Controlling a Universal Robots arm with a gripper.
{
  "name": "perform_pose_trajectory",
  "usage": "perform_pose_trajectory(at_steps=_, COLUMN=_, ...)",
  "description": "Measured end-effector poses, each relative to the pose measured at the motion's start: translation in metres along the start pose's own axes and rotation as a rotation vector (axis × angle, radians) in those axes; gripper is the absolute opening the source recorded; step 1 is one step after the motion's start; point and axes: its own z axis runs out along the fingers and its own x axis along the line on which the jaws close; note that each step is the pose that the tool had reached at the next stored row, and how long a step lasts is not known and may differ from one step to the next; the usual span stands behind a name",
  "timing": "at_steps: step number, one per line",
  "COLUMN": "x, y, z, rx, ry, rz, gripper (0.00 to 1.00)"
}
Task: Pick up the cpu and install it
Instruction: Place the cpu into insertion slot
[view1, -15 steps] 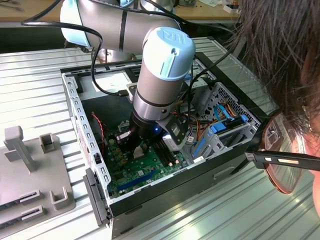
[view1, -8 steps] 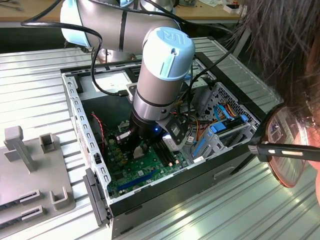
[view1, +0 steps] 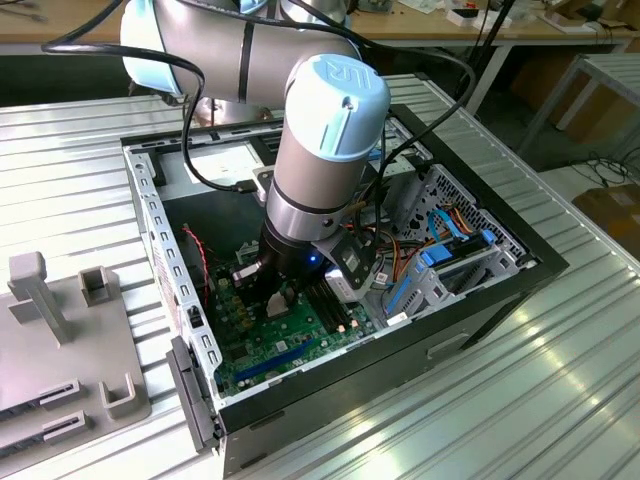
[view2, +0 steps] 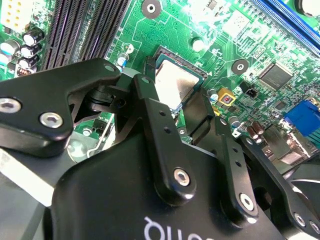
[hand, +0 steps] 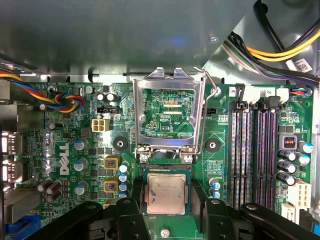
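Ribbed metal counter (view1: 560, 400) carries an open computer case (view1: 500, 290); the arm (view1: 320, 150) reaches down into it. The cpu (hand: 166, 194) lies flat in its socket on the green motherboard (hand: 65, 135), just beside the swung-open socket frame (hand: 168, 83). Claw (hand: 170, 205) apart, one finger (hand: 131, 220) on each side of the cpu, close to its edges; contact unclear.

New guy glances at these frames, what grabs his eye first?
The big grey-and-blue arm reaching into the open PC case in the exterior view. In the first wrist view, the grey cpu lies on the green motherboard with the gripper right at it, and the shiny socket frame stands hinged open beside it.
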Motion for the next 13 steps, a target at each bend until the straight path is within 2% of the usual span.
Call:
perform_pose_trajectory(at_steps=6, x=0.0002, y=0.0000, z=0.0001, rx=-0.0001, ry=0.0002, rz=0.000, gripper=0.48)
perform_pose_trajectory(at_steps=7, x=0.0001, y=0.0000, z=0.0002, rx=-0.0001, ry=-0.0001, rz=0.000, gripper=0.54)
perform_pose_trajectory(at_steps=13, x=-0.0003, y=0.0000, z=0.0002, rx=-0.0001, ry=-0.0001, rz=0.000, gripper=0.54)
